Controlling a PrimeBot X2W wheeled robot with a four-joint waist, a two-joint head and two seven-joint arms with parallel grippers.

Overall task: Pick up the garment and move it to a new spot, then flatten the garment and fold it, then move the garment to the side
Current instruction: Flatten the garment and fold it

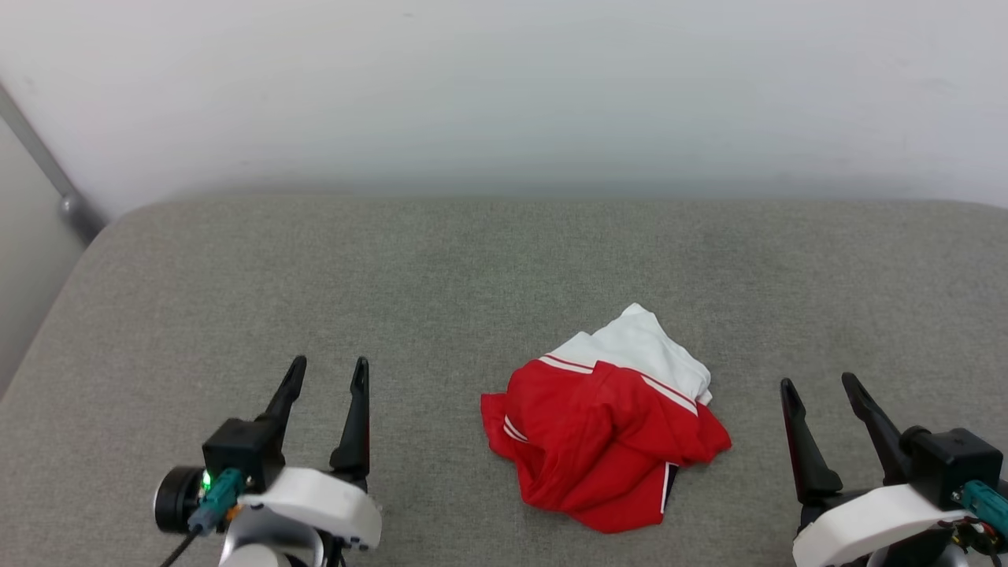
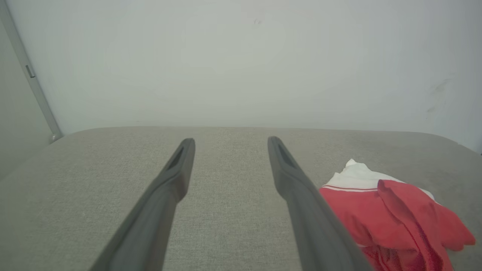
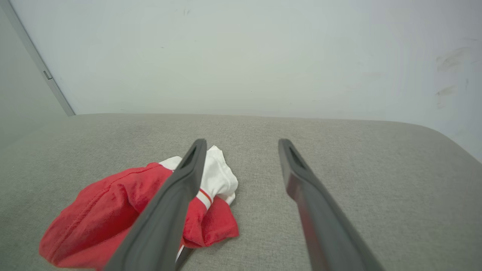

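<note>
1. Work surface. In the head view I see a grey fabric-covered surface (image 1: 315,268) across the lower two thirds of the frame, with a pale wall (image 1: 504,79) above it. A grey metal rail (image 1: 43,161) runs diagonally at the upper left edge.

2. Task item. The garment (image 1: 606,429) lies crumpled in a loose heap on the surface, right of centre in the lower half of the head view. Its red body forms the lower bulk of the heap. A white sleeve with red-and-white striped trim sits at the upper edge. A short black edge shows at the lower right of the heap. I cannot read any lettering.

3. Left gripper (image 1: 329,362). It sits at the lower left of the head view, fingers pointing up the frame, jaws spread wide with nothing between them. It is well apart from the garment. In the left wrist view the garment appears at the lower right, partly behind the right-hand finger.

4. Right gripper (image 1: 819,382). It sits at the lower right of the head view, jaws also spread wide and holding nothing. It is near the garment, not touching. In the right wrist view the garment lies at the lower left, partly behind the left-hand finger.
</note>
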